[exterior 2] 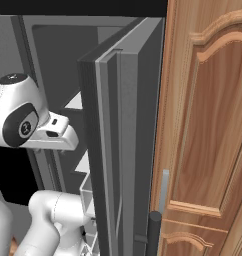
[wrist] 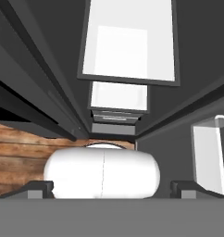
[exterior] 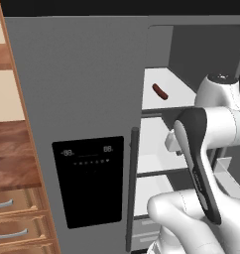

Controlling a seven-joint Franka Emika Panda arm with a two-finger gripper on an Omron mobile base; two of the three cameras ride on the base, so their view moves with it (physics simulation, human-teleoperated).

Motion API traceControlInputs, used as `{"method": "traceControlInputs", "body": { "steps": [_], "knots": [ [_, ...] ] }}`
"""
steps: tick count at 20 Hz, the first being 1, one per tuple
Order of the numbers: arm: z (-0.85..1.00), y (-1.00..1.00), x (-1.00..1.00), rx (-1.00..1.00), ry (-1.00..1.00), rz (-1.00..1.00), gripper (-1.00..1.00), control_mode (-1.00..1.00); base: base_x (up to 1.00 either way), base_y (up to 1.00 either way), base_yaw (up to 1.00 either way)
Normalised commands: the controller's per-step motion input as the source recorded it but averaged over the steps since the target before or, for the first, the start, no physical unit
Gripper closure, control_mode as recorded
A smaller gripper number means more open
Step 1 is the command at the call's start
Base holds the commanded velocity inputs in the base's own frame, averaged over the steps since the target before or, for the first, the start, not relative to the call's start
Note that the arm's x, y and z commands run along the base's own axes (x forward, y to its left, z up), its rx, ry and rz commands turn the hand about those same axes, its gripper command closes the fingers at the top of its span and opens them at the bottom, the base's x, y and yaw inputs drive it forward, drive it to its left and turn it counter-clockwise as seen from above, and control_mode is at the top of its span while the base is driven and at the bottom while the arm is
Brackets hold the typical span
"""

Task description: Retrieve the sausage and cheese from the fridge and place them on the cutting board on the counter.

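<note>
The light is even and flat, with no visible lamp and no hard cast shadows. In the left base view the white inner shelves [exterior: 164, 84] of the fridge [exterior: 72, 89] are the brightest areas, nearly washed out, and the sausage [exterior: 160, 91] stands out sharply against them. The black dispenser panel [exterior: 90, 181] is deep and glare-free. The counter [exterior: 10, 154] carries a soft sheen. In the right base view the open fridge door [exterior 2: 125, 140] is dim grey. All pictures are slightly soft and pixelated; the hand view looks steeply foreshortened, perhaps stretched toward its edges.
</note>
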Motion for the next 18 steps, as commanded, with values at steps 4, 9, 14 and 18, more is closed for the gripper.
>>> {"method": "traceControlInputs", "body": {
  "steps": [4,9,14,18],
  "knots": [
    [0.31,-0.27,0.00,0.00,0.00,-0.04,-1.00,-1.00,0.00,0.00,0.00],
    [0.24,-0.17,0.20,0.00,0.00,-0.06,-1.00,-1.00,0.00,0.00,0.00],
    [0.10,0.00,0.41,0.05,-0.15,-0.01,-1.00,-1.00,0.00,0.00,0.00],
    [0.01,0.00,0.38,0.07,-0.20,0.00,-1.00,-1.00,0.00,0.00,0.00]
  ]
}}
